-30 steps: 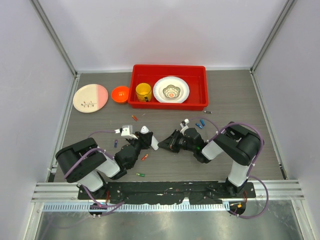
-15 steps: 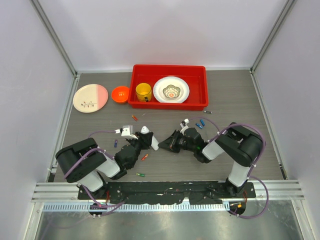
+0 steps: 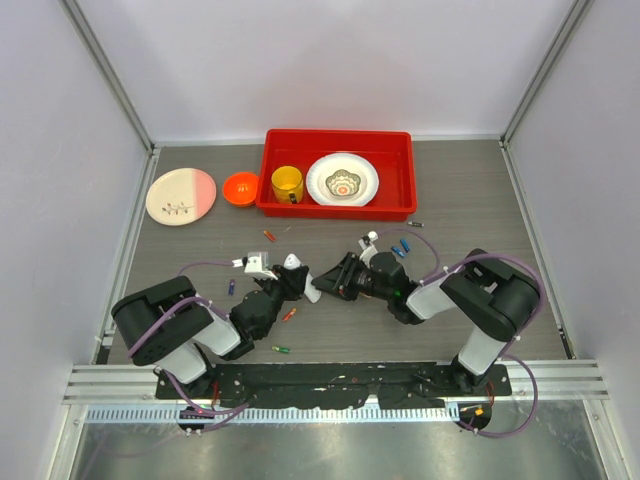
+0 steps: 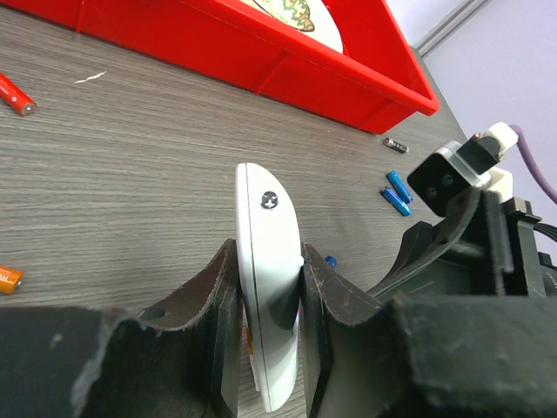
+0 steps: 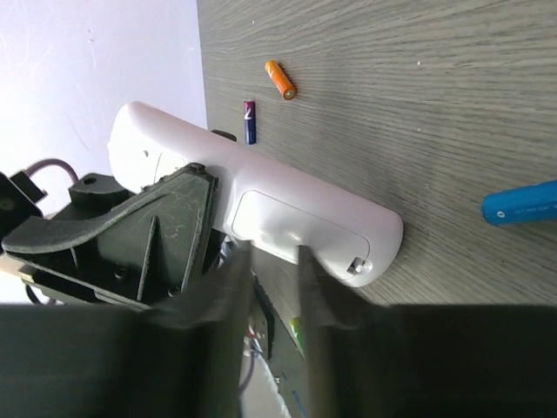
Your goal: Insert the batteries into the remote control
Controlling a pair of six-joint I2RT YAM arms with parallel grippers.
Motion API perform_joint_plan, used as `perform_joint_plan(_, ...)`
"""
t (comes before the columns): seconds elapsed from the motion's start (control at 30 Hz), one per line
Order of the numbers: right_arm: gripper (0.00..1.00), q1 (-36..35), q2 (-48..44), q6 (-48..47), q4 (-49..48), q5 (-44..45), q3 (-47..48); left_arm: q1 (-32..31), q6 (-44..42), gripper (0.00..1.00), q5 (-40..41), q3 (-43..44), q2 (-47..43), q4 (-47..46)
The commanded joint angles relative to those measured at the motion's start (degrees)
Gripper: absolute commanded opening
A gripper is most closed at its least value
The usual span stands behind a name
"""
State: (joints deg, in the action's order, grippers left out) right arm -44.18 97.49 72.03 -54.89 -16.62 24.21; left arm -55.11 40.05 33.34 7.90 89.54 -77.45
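My left gripper (image 3: 297,281) is shut on the white remote control (image 3: 301,276), holding it on edge just above the table. In the left wrist view the remote (image 4: 268,261) stands edge-on between my fingers (image 4: 213,322). In the right wrist view its back cover (image 5: 300,228) faces the camera and looks in place. My right gripper (image 3: 335,281) is right of the remote; its fingertips (image 5: 237,266), empty with only a narrow gap between them, meet the remote's lower edge. Loose batteries lie around: orange (image 3: 289,314), green (image 3: 281,349), blue (image 3: 231,287), a blue pair (image 3: 401,247).
A red tray (image 3: 400,205) at the back holds a yellow cup (image 3: 287,183) and a patterned plate (image 3: 343,180). An orange bowl (image 3: 240,187) and a pink-and-cream plate (image 3: 181,195) stand to its left. More batteries lie near the tray: red (image 3: 268,236), dark (image 3: 415,224).
My right gripper has risen a little beside the remote, and the right arm's elbow has swung right. The left gripper and remote have barely moved.
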Motion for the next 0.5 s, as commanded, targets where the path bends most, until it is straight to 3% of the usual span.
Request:
perform_joint_plan(0.0,0.41,-0.2,-4.1,-1.3,0.4,1.3,-0.9,-0.4,-2.2,0.0,1.4,-0.5,0.4,-11.1)
perform_joint_plan(0.1,0.49,-0.1,-5.4,-1.5,2.5,2.1,-2.0,-0.4,-2.2,0.0,1.7,-0.5,0.5,-11.1)
perform_joint_plan(0.47,0.49,-0.1,-4.7,-1.5,5.2,1.7,-2.2,-1.2,-3.5,0.0,3.1,-0.6,0.6,-11.1)
